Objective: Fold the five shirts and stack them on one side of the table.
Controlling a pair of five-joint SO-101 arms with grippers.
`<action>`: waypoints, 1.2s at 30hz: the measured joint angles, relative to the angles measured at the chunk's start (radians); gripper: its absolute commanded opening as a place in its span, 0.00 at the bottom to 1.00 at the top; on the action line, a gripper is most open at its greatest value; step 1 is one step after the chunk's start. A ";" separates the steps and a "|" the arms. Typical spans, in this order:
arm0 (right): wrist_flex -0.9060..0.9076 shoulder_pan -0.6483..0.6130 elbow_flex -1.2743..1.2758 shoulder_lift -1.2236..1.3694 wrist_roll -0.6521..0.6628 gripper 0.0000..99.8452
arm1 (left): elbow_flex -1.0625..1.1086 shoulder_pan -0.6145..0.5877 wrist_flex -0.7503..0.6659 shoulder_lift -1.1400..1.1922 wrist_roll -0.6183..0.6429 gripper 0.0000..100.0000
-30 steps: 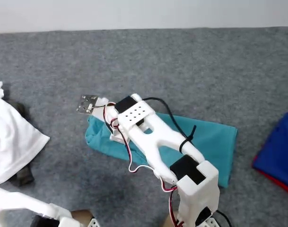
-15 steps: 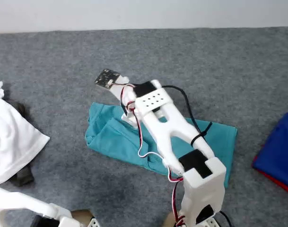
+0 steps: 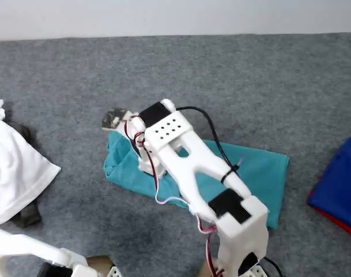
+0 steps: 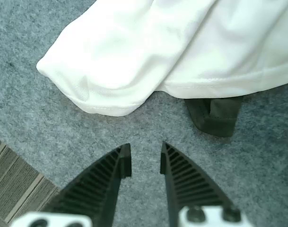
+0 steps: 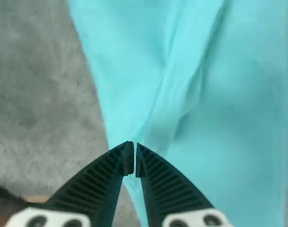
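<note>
right pincer point(image 5: 134, 158) is sitting tips together over the teal shirt point(image 3: 261, 173), mid frame. left pincer point(image 4: 145, 158) is hovering apart by the white shirt point(image 3: 14, 167), left edge.

The table point(image 3: 233, 75) has a grey, fuzzy top. A teal shirt point(image 3: 253, 173) lies flat on it, right under my right pincer point(image 5: 134, 151), with a soft fold running away from the tips. A white shirt point(image 4: 172, 42) lies just ahead of my left pincer point(image 4: 145, 153). A dark cloth point(image 4: 214, 116) peeks out from under its edge. A blue shirt point(image 3: 339, 184) lies on a red cloth point(image 3: 333, 220), well apart from both pincers.
</note>
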 measured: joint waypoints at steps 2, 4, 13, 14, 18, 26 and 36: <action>0.002 0.035 0.000 0.058 -0.003 0.01 | 0.000 0.000 0.000 0.000 0.000 0.11; -0.017 0.066 0.000 0.120 -0.003 0.01 | 0.002 0.000 0.000 0.000 0.000 0.11; -0.005 0.083 -0.152 0.161 -0.003 0.01 | 0.002 0.000 0.000 0.000 0.000 0.11; 0.014 0.083 -0.181 0.144 -0.003 0.01 | 0.002 0.000 0.000 0.000 0.000 0.11; 0.077 0.078 -0.285 0.040 -0.003 0.01 | -0.002 0.020 0.031 0.000 0.000 0.11; 0.078 0.158 -0.298 -0.270 -0.115 0.01 | -0.196 0.203 0.262 0.000 0.000 0.11; 0.078 0.459 -0.140 -0.684 -0.204 0.01 | -0.376 0.559 0.295 0.000 0.144 0.11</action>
